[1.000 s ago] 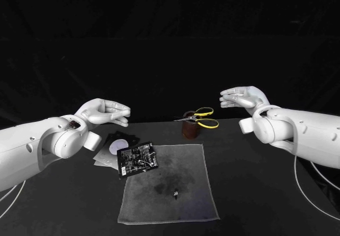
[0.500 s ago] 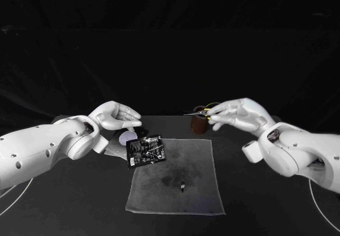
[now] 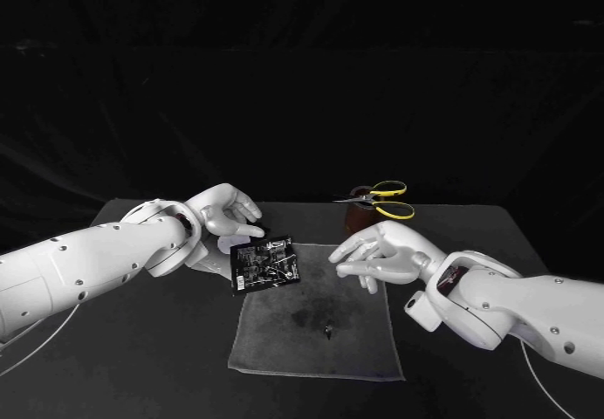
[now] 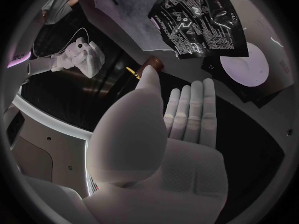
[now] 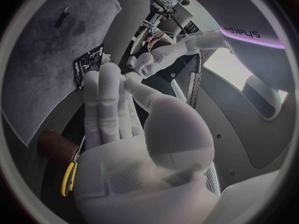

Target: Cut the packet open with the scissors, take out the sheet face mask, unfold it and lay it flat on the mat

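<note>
Head view first: where lies the black foil packet with white print [image 3: 264, 264]?

It lies flat at the far left corner of the grey cloth mat [image 3: 321, 349]. One part is on the mat and the other part goes over its edge. There it covers another dark flat packet with a pale round patch [image 4: 244, 67], which rests on the black tabletop [image 3: 139, 349].

Does a hand touch the printed packet?

No. The left hand [image 3: 224, 212] hangs just behind it, apart from it. The left wrist view shows its palm bare and the fingers stretched out, so it holds nothing. The right hand [image 3: 375, 257] is over the far right part of the mat, near the packet. Its fingers are loosely bent and spread, and it also holds nothing.

Is the packet cut?

In the left wrist view its edges look whole. What is inside, I cannot tell.

And the scissors?

The yellow-handled scissors [image 3: 387, 201] rest at the top of a brown round holder [image 3: 358, 220]. The holder stands on the tabletop just beyond the far edge of the mat, behind the right hand. The blades point toward the left arm's side. How deep they sit in the holder, I cannot tell.

What lies on the mat itself?

A dark stain [image 3: 306, 314] in the middle, and beside it a small dark thing [image 3: 328, 329], too small to tell what it is.
</note>
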